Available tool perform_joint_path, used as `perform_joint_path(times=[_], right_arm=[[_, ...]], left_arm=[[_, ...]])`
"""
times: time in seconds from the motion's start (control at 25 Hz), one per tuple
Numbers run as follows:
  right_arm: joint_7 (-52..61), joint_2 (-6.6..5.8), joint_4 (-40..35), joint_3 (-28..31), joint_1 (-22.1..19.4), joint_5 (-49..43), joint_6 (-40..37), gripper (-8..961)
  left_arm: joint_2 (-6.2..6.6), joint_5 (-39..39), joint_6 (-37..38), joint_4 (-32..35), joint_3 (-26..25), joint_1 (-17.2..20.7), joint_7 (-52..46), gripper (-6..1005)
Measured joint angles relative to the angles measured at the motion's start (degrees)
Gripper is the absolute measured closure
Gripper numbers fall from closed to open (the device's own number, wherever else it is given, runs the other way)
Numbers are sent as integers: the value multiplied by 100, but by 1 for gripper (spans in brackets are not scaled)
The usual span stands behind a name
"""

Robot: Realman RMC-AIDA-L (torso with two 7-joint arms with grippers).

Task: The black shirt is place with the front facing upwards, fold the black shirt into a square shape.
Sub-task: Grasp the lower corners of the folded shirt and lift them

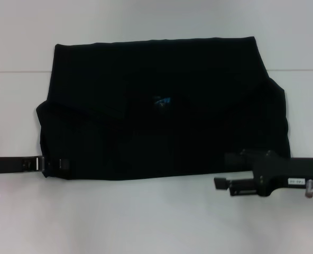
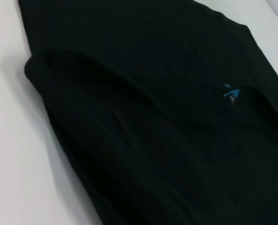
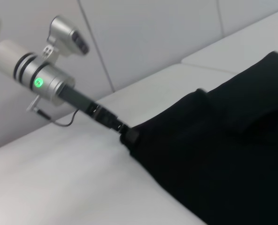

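Head view had the black shirt [image 1: 162,106] folded on the white table [image 1: 146,217] (no containers); left gripper [image 1: 58,164] at its corner, right gripper [image 1: 222,183] just off it, jaw states unclear.

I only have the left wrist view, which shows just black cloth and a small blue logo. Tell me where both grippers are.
Observer: The left gripper is at the black shirt's near left corner.
Operator: Now the right one.
Observer: The right gripper is at the near hem, toward the shirt's right corner.
Operator: Report the shirt's outline.
Observer: A wide rectangle on the white table, with a flap folded across its far part.
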Motion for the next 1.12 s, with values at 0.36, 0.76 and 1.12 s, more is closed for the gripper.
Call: perform_joint_path(times=[0.36, 0.76, 1.12], right_arm=[[2919, -333, -901, 260, 75, -48, 468, 63], [6974, -979, -1654, -19, 909, -2589, 602, 72], [6999, -820, -963, -247, 1238, -3174, 1050, 92]], left_arm=[[18, 5, 5, -19, 41, 2, -6, 938], [28, 9, 102, 3, 41, -6, -14, 937], [31, 7, 178, 0, -6, -7, -20, 938]])
